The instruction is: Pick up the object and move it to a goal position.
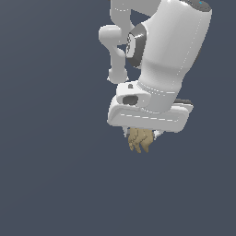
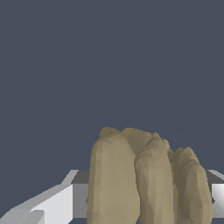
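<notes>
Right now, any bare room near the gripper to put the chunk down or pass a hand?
In the exterior view, everything to its left of the arm and below the tan chunk is plain dark background with nothing on it. No surface edge shows, so height cannot be judged. The only crowding is directly under the gripper, where the chunk fills the gap between the fingers.

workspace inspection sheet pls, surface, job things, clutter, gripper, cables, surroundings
surface: plain dark grey-blue field in both views; no table edge or markings to be made out
job's things: tan-brown ridged object sits between the fingers under the white hand; the wrist view shows it close up
clutter: nothing seen
grippers: gripper points downward, closed on the object; a white finger flanks the object
cables: nothing seen
surroundings: only the white arm above the hand; no goal marker seen
</notes>
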{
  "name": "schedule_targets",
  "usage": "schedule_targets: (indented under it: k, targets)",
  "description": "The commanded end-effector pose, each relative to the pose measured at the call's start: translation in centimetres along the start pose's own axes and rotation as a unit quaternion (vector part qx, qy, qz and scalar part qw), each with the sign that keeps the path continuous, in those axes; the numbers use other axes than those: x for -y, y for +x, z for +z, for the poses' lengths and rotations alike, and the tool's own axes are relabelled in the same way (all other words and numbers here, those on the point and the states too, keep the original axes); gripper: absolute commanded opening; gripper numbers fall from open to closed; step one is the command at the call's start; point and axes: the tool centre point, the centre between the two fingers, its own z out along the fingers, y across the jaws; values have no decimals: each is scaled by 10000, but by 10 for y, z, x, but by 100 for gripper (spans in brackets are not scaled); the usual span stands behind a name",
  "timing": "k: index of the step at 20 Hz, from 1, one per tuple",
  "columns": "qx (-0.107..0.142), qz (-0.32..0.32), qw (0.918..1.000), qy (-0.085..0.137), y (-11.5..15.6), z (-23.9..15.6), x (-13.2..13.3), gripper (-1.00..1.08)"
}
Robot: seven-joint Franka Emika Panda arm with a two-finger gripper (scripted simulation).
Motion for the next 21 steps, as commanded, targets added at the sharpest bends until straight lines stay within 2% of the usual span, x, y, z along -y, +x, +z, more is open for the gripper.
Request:
schedule_targets:
  k: [1, 11, 21]
  targets:
    - [-75, 195, 9997, -82, 8, -19, 7, -100]
    - [-263, 685, 9969, -301, 30, -68, 25, -100]
    - [-297, 782, 9959, -349, 35, -78, 28, -100]
